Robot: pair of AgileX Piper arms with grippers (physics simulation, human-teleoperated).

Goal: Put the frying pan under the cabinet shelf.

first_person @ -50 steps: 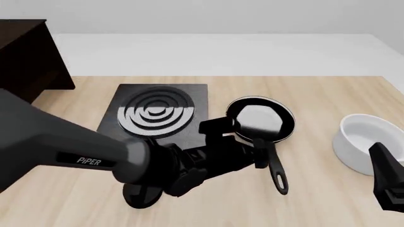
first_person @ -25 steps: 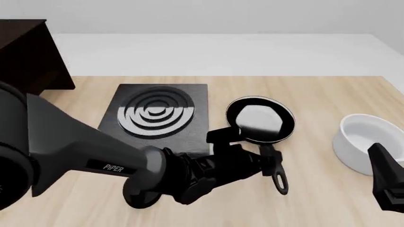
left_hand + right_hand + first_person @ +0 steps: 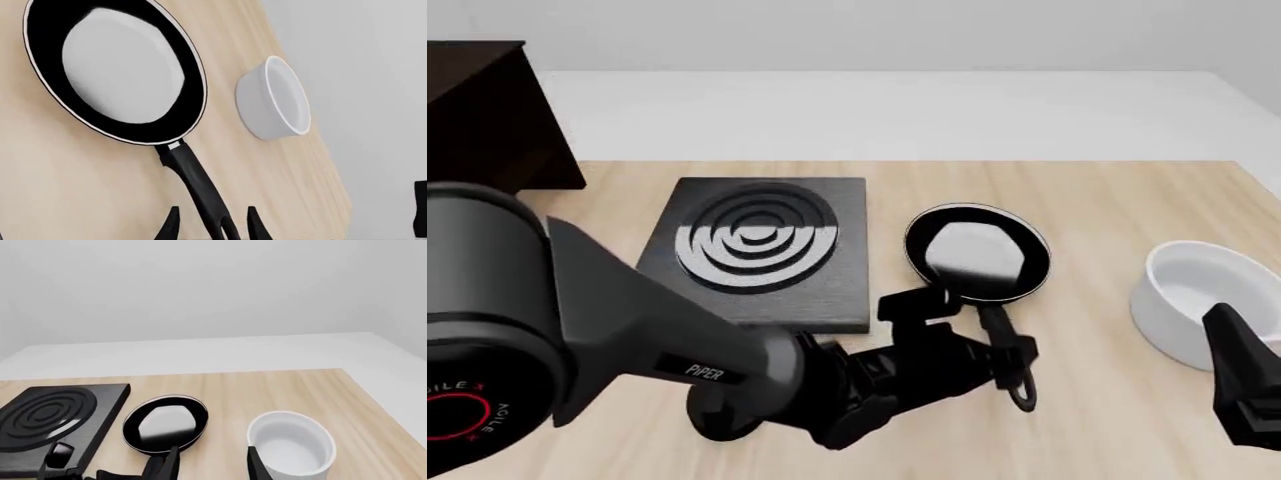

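The left gripper (image 3: 212, 227) has its fingers (image 3: 169, 226) spread, one on each side of the pan's handle, neither visibly pressing it yet. In the front view that gripper (image 3: 1004, 352) sits over the handle near its mid-length, between the bowl of the pan and the loop end.

The pan (image 3: 977, 252) lies flat on the table (image 3: 1094, 200), at about 3 o'clock from the stove plate (image 3: 761, 245) and just beside it, handle pointing toward 5 o'clock. The bowl (image 3: 1201, 300) stands well apart, at 3 o'clock from the pan. The cabinet (image 3: 487, 120) is far off at 10 o'clock, at the table's left rear corner.

To do this step well, I judge the fingers should go low enough to take the handle squarely across its width, centred between them, before closing; a skewed pinch would let the pan swing when lifted.

The right gripper (image 3: 208, 462) hangs idle, fingers apart, holding nothing.
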